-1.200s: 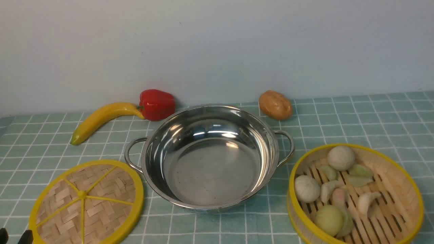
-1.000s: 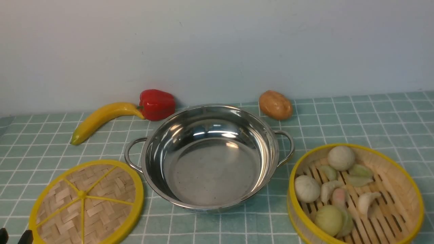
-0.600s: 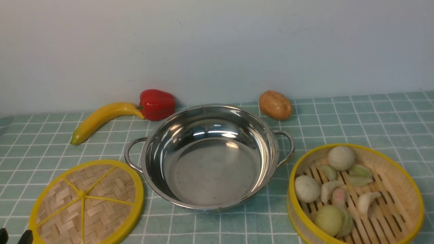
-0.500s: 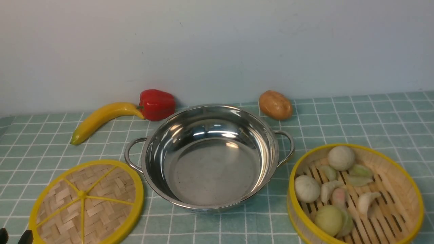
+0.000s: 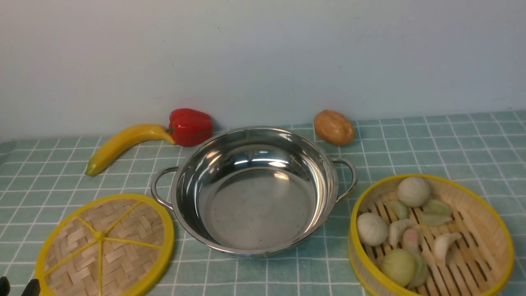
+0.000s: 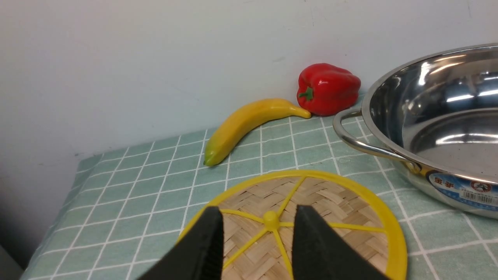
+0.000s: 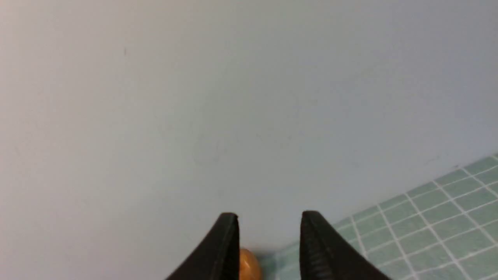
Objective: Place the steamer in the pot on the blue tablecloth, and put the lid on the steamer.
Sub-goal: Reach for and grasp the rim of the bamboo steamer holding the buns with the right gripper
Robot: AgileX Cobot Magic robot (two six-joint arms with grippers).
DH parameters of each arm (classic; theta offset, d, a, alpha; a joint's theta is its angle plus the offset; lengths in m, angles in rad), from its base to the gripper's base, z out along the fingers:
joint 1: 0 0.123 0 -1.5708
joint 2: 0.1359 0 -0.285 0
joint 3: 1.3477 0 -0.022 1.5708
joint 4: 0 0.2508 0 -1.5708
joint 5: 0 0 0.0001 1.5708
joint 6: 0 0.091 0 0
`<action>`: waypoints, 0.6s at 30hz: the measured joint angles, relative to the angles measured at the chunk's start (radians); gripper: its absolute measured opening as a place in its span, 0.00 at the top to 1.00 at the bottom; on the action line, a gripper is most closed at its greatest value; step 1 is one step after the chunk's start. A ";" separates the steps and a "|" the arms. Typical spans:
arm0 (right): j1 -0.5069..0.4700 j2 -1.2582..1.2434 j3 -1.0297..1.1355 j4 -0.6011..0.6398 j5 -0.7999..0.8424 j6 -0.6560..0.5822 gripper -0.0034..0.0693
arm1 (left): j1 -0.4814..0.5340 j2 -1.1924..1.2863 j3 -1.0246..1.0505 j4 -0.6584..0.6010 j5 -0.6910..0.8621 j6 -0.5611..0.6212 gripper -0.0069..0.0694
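On tablecloth (image 5: 431, 144): one pot (image 5: 254, 213), one steamer (image 5: 466, 259), one lid (image 5: 102, 246)

banana (image 5: 123, 146), red pepper (image 5: 190, 126), brown potato (image 5: 333, 127)

The pot (image 5: 254, 205) is lying open from above. The lid (image 5: 104, 246) is crowding its 8 o'clock, the steamer (image 5: 468, 263) 4, banana (image 5: 123, 144) and red pepper (image 5: 190, 126) 11, potato (image 5: 333, 127) 1; bare tablecloth (image 5: 444, 144) at 2.

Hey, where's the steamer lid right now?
In the front view the lid lies flat on the blue tablecloth at the near left, just left of the pot, with the banana farther back behind it.
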 joint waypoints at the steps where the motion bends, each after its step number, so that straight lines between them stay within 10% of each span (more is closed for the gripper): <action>1: 0.000 0.000 0.000 0.027 -0.016 0.019 0.62 | 0.000 0.000 0.000 0.000 0.000 0.000 0.59; 13: 0.000 0.000 0.000 0.150 -0.125 0.111 0.62 | 0.000 0.000 0.000 -0.010 -0.006 -0.015 0.59; 18: 0.000 0.000 0.000 0.147 -0.114 0.132 0.62 | 0.000 0.000 0.002 -0.252 -0.186 -0.219 0.59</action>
